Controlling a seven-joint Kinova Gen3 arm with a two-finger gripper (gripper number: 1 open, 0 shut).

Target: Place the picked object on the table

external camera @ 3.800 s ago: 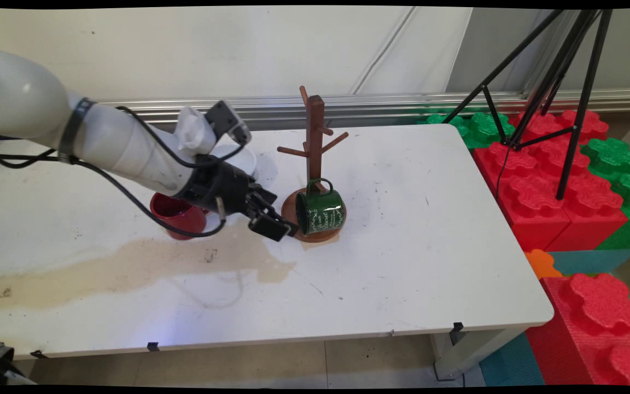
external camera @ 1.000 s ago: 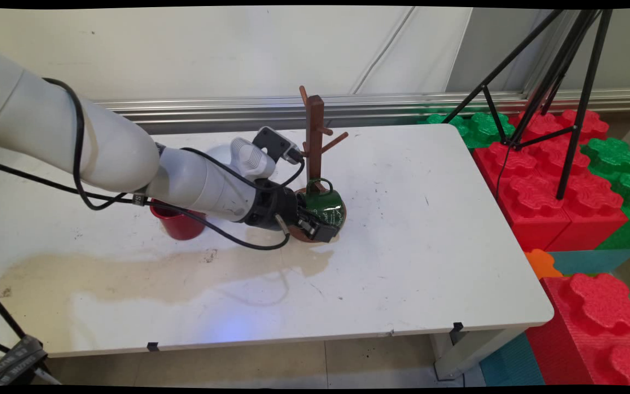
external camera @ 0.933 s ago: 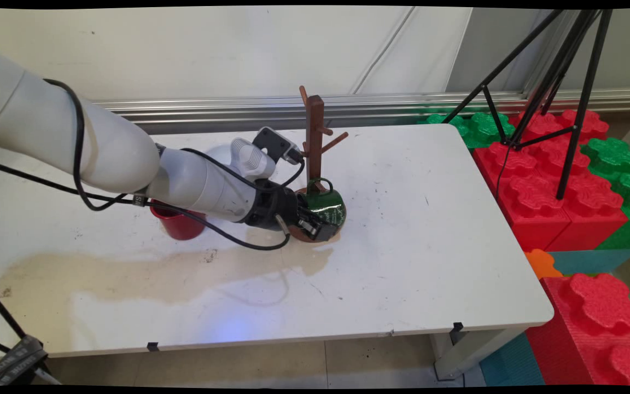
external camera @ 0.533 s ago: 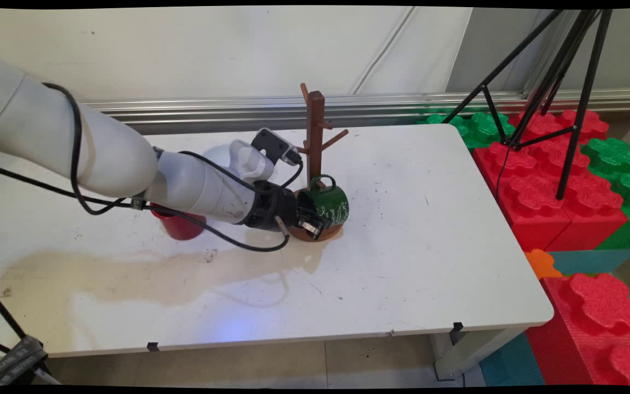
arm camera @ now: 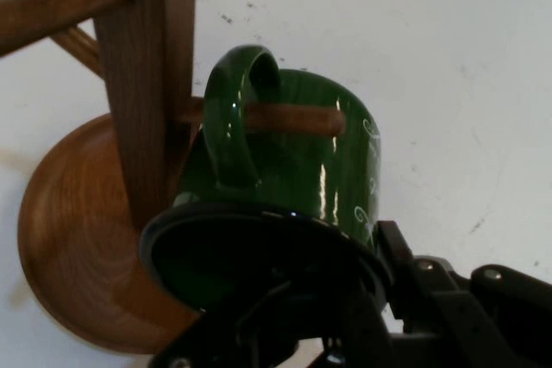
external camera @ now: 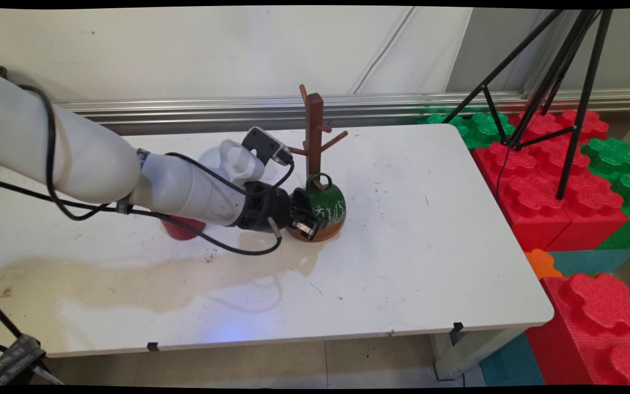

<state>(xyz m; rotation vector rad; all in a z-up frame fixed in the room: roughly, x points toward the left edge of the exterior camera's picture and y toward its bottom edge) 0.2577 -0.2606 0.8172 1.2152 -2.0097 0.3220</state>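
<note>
Main view: the tool (external camera: 305,218) reaches in from the left, low over the bench (external camera: 402,262), and pinches the rim of the green mug (external camera: 326,203). The mug lies directly right of the tool, mouth turned toward it, body tilted, its long axis roughly in line with the tool's reach. The mug's handle (external camera: 320,180) points up and back, beside the post of the wooden mug tree (external camera: 314,139), above the tree's round base. A red cup (external camera: 175,229) stands left, mostly hidden behind the arm.

Hand view: one finger sits outside the mug wall, right of the mouth; the other is not clearly visible. A lower peg (arm camera: 293,118) passes through the handle loop (arm camera: 233,118), running out from the post.
</note>
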